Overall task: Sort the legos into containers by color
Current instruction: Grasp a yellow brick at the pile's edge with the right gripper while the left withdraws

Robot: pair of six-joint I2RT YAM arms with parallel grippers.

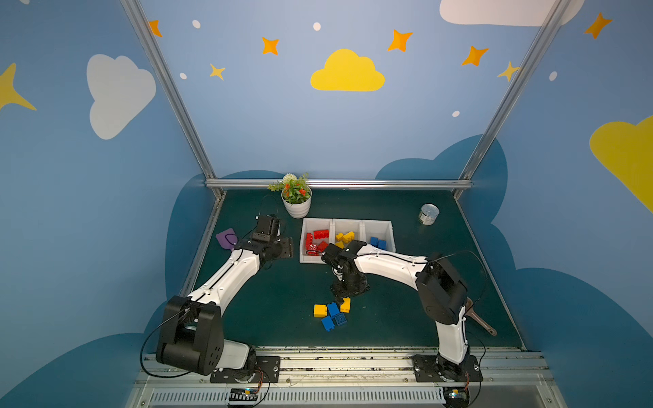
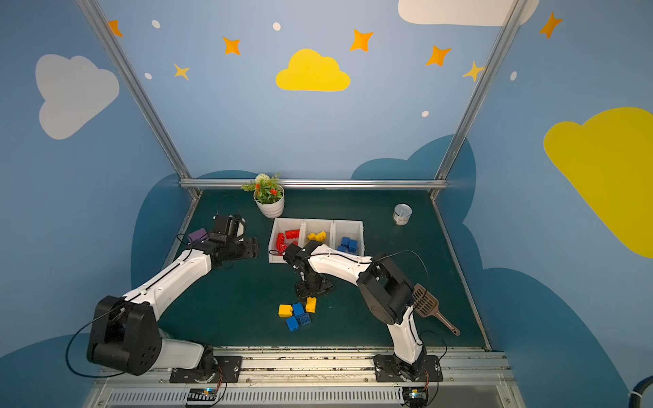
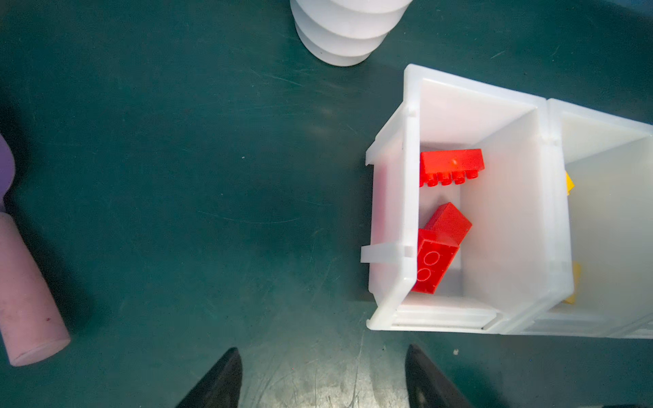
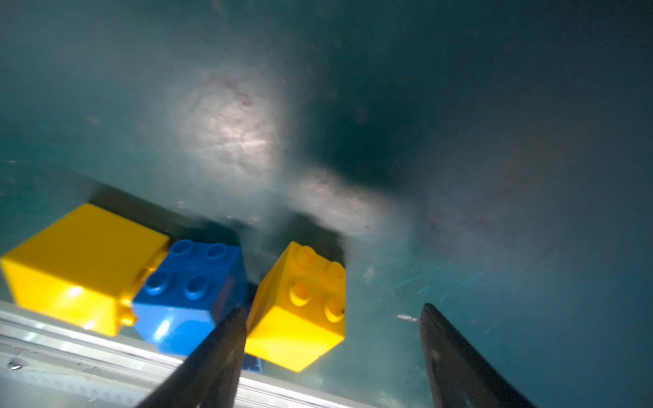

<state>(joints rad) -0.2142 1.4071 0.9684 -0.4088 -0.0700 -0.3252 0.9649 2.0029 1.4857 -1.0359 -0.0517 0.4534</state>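
— Counting from the front edge, what lies unsorted on the mat (image 1: 282, 300)?
— Five loose bricks (image 1: 332, 312) in one tight cluster: two yellow, three blue. I see no red one outside a bin.
— And the right gripper (image 4: 334, 309)?
— It hangs low just behind the cluster, jaws apart and gripping nothing. In the wrist view one finger (image 4: 222, 353) stands just beside a yellow brick (image 4: 300, 335), which sits partly in the gap. My guess is it's lining up on that one.
— Further back, the bins (image 1: 348, 223)?
— Three white ones in a row. The one on the left arm's side holds red bricks (image 1: 318, 240), the middle one yellow ones (image 1: 346, 236), the last blue ones (image 1: 378, 242). No colour looks mixed, though the right arm (image 1: 388, 261) covers the near part of the middle bin.
— The left gripper (image 3: 321, 349)?
— Open and empty, over bare mat beside the bin with the reds.
— So, how far along?
— Most of the way, I'd say. Red looks finished; two yellow and three blue remain.
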